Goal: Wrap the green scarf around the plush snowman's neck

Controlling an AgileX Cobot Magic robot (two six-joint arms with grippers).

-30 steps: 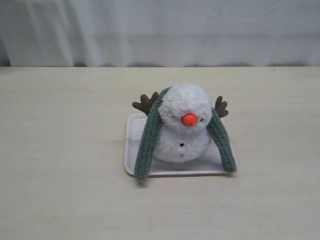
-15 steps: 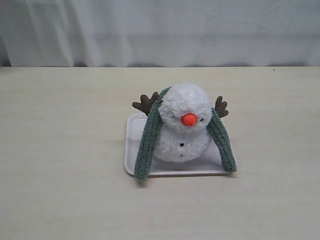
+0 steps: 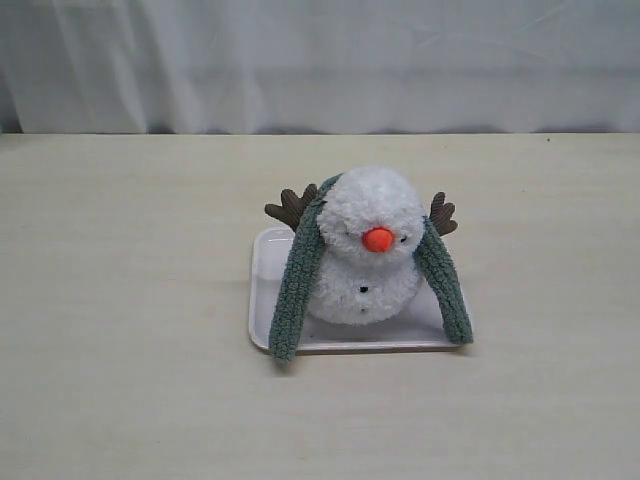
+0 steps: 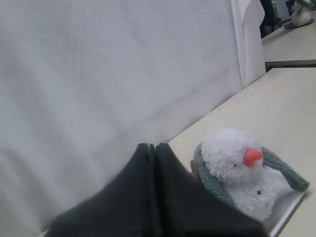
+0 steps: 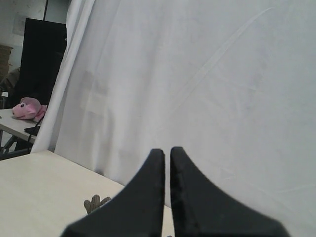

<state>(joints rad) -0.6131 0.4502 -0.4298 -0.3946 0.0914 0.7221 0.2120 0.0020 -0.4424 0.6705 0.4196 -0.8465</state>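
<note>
The plush snowman (image 3: 367, 250) sits upright on a white tray (image 3: 262, 300), orange nose facing the camera. The green scarf (image 3: 297, 280) is draped behind its head, one end hanging down each side, the other end (image 3: 445, 285) reaching the tray's front right corner; the ends are not crossed. Neither gripper shows in the exterior view. My left gripper (image 4: 151, 147) is shut and empty, held off to the side of the snowman (image 4: 237, 173). My right gripper (image 5: 166, 152) is nearly closed with only a thin slit, holding nothing; a brown branch arm (image 5: 96, 203) peeks beside it.
A white curtain (image 3: 320, 60) hangs along the table's far edge. The pale wooden table (image 3: 120, 300) spreads on all sides of the tray. A pink plush (image 5: 27, 108) lies on another table far off.
</note>
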